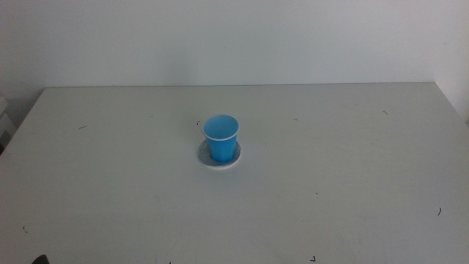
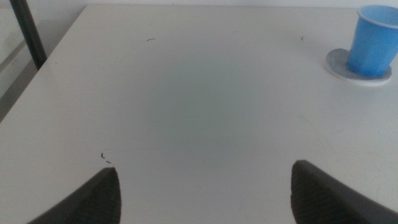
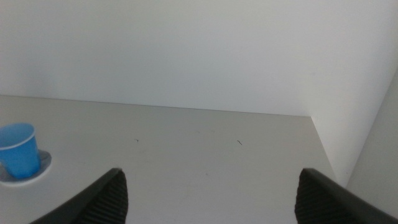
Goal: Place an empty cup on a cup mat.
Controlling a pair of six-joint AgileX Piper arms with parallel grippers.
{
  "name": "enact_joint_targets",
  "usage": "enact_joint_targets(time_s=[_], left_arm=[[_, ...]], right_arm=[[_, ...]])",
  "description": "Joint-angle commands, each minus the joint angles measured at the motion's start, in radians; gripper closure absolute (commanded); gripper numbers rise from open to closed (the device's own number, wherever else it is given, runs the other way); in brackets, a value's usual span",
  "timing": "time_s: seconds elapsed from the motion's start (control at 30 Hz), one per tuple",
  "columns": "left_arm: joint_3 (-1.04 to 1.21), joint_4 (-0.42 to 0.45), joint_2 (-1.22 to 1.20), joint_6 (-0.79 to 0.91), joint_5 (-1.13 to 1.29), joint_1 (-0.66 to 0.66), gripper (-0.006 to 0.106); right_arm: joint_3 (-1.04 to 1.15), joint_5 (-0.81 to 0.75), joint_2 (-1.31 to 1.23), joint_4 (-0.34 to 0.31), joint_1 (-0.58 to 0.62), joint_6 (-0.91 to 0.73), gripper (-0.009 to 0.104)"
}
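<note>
The blue cup point(image 1: 220, 138) stands upright and empty on the round grey cup mat point(image 1: 220, 164) near the middle of the table. My left gripper point(image 2: 204, 171) is open and empty, low over the table's near left part; from there the cup point(image 2: 373, 40) and mat point(image 2: 339, 62) lie well off to the side. My right gripper point(image 3: 211, 174) is open and empty, held back on the right, with the cup point(image 3: 18, 149) and mat point(image 3: 38, 167) far from it. Neither gripper touches the cup.
The white table point(image 1: 352, 183) carries only small dark scuff marks. A white wall runs along its far edge. A dark pole point(image 2: 28, 34) stands beyond the table's left edge.
</note>
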Motion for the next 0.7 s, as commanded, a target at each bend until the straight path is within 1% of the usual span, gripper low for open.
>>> enact_joint_targets(time_s=[0.0, 0.1, 0.17, 0.33, 0.47, 0.57, 0.6, 0.67], left_arm=[[-0.006, 0.000, -0.009, -0.011, -0.068, 0.001, -0.005], [-0.006, 0.000, -0.009, -0.011, -0.068, 0.001, -0.005], [-0.006, 0.000, -0.009, -0.011, -0.068, 0.001, -0.005], [-0.006, 0.000, -0.009, -0.011, -0.068, 0.001, -0.005], [-0.006, 0.000, -0.009, -0.011, -0.068, 0.001, -0.005], [-0.006, 0.000, -0.009, -0.011, -0.068, 0.001, -0.005], [-0.006, 0.000, -0.008, -0.011, -0.068, 0.001, -0.005], [-0.006, 0.000, -0.006, -0.011, -0.068, 0.001, -0.005]], right_arm=[[0.084, -0.157, -0.060, -0.036, -0.009, 0.020, 0.012], [0.213, -0.256, -0.165, -0.047, -0.009, 0.034, 0.011], [0.288, -0.271, -0.215, -0.056, -0.009, 0.034, 0.011], [0.405, -0.270, -0.320, -0.056, -0.009, 0.034, 0.012], [0.479, -0.270, -0.405, -0.043, -0.009, 0.034, 0.012], [0.516, -0.272, -0.413, -0.037, -0.010, 0.034, 0.012], [0.514, -0.242, -0.415, -0.037, -0.010, 0.034, 0.012], [0.514, -0.238, -0.415, -0.051, -0.010, 0.034, 0.012]])
